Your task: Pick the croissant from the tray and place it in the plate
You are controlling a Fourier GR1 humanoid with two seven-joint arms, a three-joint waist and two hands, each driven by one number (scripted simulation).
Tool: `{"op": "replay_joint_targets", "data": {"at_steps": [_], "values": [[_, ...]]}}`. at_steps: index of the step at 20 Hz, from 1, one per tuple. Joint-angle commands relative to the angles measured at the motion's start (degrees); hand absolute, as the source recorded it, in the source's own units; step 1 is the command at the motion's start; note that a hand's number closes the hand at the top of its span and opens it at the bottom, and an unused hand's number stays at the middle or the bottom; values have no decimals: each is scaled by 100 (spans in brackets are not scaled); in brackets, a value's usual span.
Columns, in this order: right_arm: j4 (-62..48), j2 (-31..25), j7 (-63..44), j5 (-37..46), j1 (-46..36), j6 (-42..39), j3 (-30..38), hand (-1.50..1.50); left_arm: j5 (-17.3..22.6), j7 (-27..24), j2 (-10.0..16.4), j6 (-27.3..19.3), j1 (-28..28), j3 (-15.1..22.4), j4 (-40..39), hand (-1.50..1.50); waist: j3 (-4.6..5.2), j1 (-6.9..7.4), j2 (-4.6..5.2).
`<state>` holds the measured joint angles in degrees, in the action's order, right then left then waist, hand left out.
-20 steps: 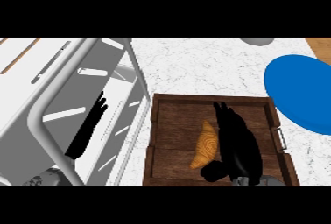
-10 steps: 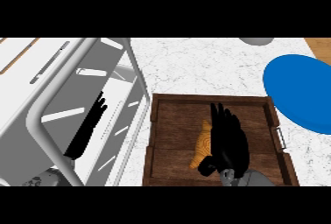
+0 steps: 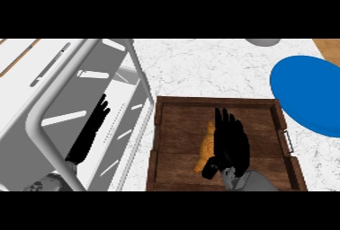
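Croissant [image 3: 204,153] on tray [image 3: 179,121] | right robot hand [image 3: 231,143] shifted left onto it | fingers straight, released

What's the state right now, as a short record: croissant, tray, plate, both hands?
croissant: lying in the tray, partly covered by the right hand
tray: wooden, lower middle of the counter
plate: blue, right of the tray; croissant not yet in it
right hand: fingers straight, laid over the croissant
left hand: open, resting at the view's left by the white rack
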<state>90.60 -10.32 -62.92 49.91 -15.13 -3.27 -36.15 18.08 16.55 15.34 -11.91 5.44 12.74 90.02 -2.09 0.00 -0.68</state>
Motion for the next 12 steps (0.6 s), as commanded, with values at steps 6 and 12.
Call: {"op": "replay_joint_targets", "data": {"at_steps": [6,12], "values": [[-519,352,-321,332,-84,-428,-351,150,-225,-217,-111,-61,-468,241,-507,0,215,41,79],[-513,139,-16,530,-279,-514,-93,150,-132,-322,45,64,-565,166,-515,0,215,49,76]]}}
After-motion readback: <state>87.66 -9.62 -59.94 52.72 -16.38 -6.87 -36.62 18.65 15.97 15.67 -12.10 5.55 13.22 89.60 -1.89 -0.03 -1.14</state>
